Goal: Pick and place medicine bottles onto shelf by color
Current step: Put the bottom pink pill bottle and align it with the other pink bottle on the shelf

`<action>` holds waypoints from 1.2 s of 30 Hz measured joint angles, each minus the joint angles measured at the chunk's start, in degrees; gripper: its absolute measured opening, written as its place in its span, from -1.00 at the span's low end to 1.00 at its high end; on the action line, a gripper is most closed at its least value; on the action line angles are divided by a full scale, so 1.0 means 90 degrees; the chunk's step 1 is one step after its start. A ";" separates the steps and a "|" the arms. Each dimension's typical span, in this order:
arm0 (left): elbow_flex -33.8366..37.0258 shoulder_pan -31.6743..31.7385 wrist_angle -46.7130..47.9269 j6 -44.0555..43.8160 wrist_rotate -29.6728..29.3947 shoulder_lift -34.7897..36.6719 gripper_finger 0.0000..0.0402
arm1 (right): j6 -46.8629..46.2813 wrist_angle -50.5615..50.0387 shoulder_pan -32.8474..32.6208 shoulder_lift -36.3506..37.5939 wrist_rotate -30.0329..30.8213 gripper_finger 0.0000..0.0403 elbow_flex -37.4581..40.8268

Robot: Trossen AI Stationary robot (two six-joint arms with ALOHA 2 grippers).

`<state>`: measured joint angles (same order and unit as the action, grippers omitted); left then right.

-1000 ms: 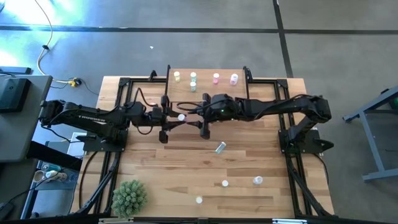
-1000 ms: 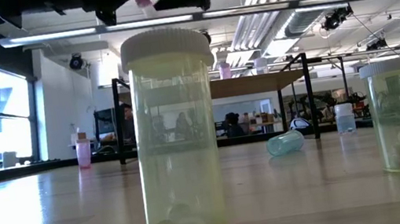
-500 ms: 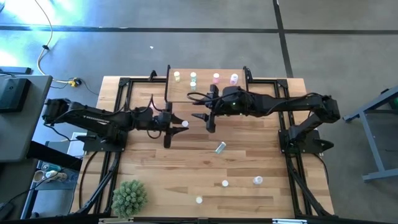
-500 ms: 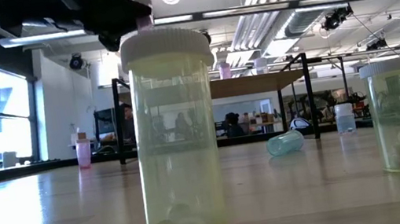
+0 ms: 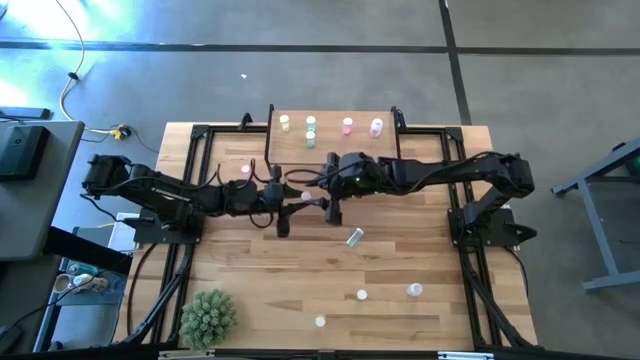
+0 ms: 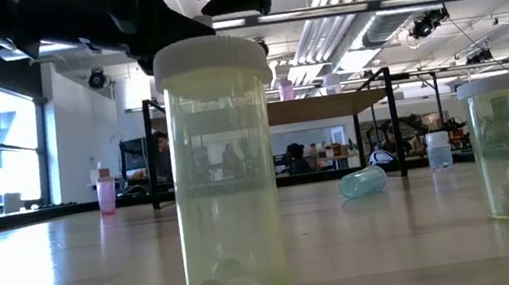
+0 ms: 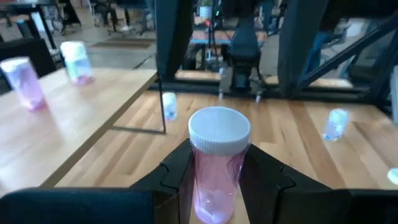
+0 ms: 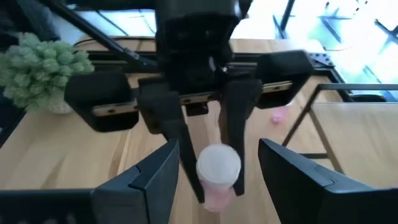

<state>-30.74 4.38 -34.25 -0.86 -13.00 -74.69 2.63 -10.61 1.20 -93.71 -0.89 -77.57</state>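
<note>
Left gripper [image 5: 296,197] over mid-table, clenched on a pink bottle [image 7: 216,163]: left wrist view shows both fingers [image 7: 179,180] pressed against the bottle's sides, white cap above them. From overhead, only a pale pink speck [image 5: 306,196] at that claw's tip. Right gripper [image 5: 322,201] directly opposite, tip to tip with the left one, fingers spread wide; right wrist view shows its two fingers [image 8: 153,176] well to either side of the held bottle [image 8: 218,174], not touching it.

Shelf [image 5: 330,148] just beyond both claws, carrying four upright bottles along its far edge: yellow [image 5: 285,122], green [image 5: 311,127], pink [image 5: 348,125], lavender [image 5: 377,126].

Nearer than the claws on the table [image 5: 250,280]: a bottle lying on its side [image 5: 354,237], three more standing [image 5: 361,295], [image 5: 414,290], [image 5: 320,321], and a spiky plant [image 5: 208,316].

Low view: both arms only dark shapes cut off at the upper edge, grip hidden; a big yellow bottle [image 6: 226,179] fills the foreground, hiding much behind it. Colours of the small standing bottles hard to tell from overhead.
</note>
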 joint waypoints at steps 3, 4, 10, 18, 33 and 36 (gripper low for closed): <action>-0.0002 -0.0010 0.0004 0.0167 0.0016 -0.0013 -0.53 | 0.0022 -0.0039 -0.0013 -0.0007 -0.0016 0.05 -0.0001; -0.0002 -0.0021 -0.0006 0.0218 0.0018 -0.0013 -0.53 | 0.0028 -0.0039 -0.0013 -0.0007 -0.0016 0.05 0.0000; -0.0002 -0.0081 -0.0357 0.0516 0.0037 -0.0011 -0.53 | 0.0032 -0.0039 -0.0003 -0.0007 -0.0129 0.05 0.0000; -0.0097 -0.0078 -0.0564 0.0708 0.0040 -0.0011 -0.53 | 0.0032 -0.0024 0.0004 -0.0007 -0.0113 0.05 0.0001; -0.0151 -0.0078 -0.0480 0.0801 0.0040 -0.0011 -0.53 | 0.0020 0.0010 0.0004 -0.0007 -0.0107 -0.30 0.0004; -0.0151 -0.0075 -0.0480 0.0773 0.0040 -0.0011 -0.53 | -0.0005 0.0003 0.0004 -0.0007 -0.0080 -0.37 0.0004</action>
<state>-32.10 3.71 -38.57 6.10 -12.65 -74.78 2.58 -10.59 1.23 -93.78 -1.62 -77.54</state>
